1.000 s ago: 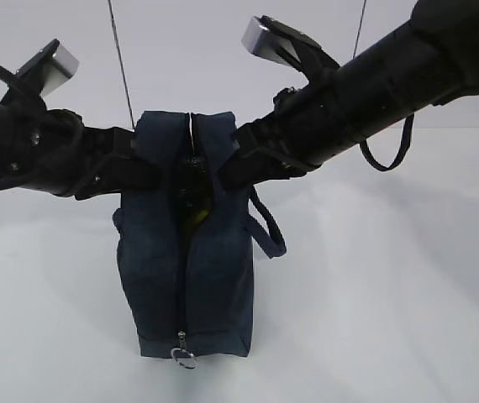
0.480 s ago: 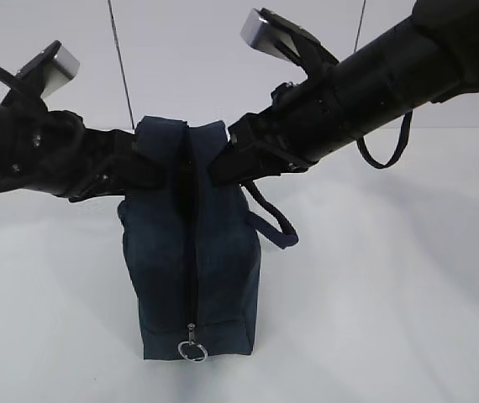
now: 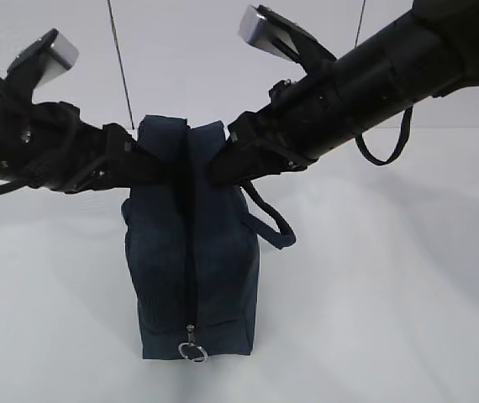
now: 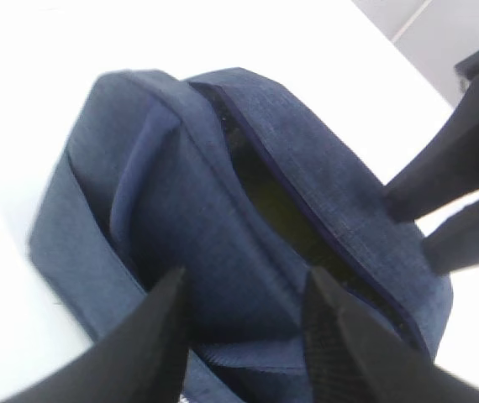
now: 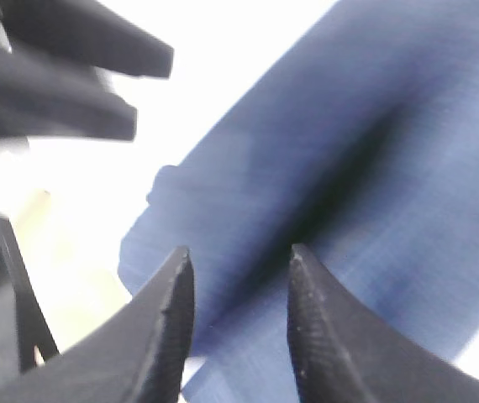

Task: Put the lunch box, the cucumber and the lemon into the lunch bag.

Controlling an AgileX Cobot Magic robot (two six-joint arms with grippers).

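Exterior view: we see the lunch bag (image 3: 191, 252) standing upright near the middle of the tabletop (image 3: 391, 294), its end face toward the camera and the ring pull (image 3: 192, 352) of the zipper hanging at the bottom. A second ago both grippers held the bag's mouth spread, and a dark green shape showed in the gap; now the two sides have fallen together and the slit is narrow and dark. The left gripper (image 3: 151, 168) and the right gripper (image 3: 223, 168) lie against the top of the bag from either side. We judge that the fabric has been released and that packing is at or near its end.

Left wrist view: we look down at the bag's top; the left gripper's jaws stand apart, straddling fabric without pinching it. Inside the narrow opening a dim greenish surface (image 4: 286, 214) shows, possibly the cucumber; we cannot tell. The lunch box and the lemon are not visible, presumably inside.

Right wrist view: the right gripper's jaws are apart over blurred navy cloth, holding nothing.
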